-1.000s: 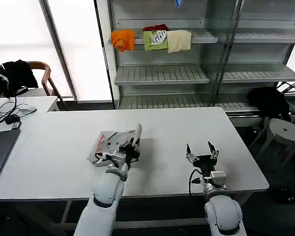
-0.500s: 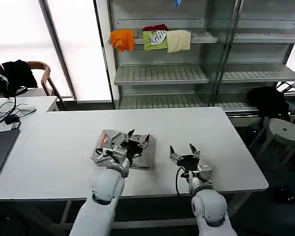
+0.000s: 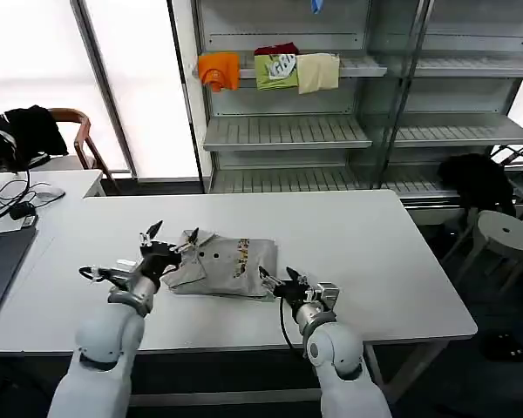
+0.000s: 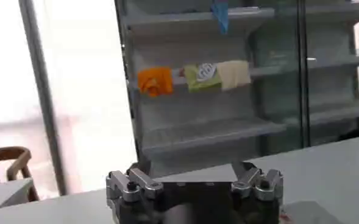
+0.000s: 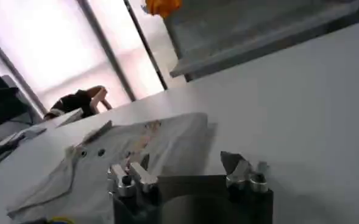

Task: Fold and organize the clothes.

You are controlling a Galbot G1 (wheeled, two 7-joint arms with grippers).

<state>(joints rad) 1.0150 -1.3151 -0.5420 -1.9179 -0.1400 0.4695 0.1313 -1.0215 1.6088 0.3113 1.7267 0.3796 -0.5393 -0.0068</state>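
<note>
the light grey collared shirt with buttons [image 3: 218,261] lies folded into a compact rectangle on the white table [image 3: 375,244], between both arms. left gripper [image 3: 161,237] spread open at its collar edge, right gripper [image 3: 283,283] open beside its near corner. folding looks mostly done; tidying and placing remain.

Bright windows [image 3: 35,78] light a white table [image 3: 392,252] before grey shelving [image 3: 349,131].
</note>
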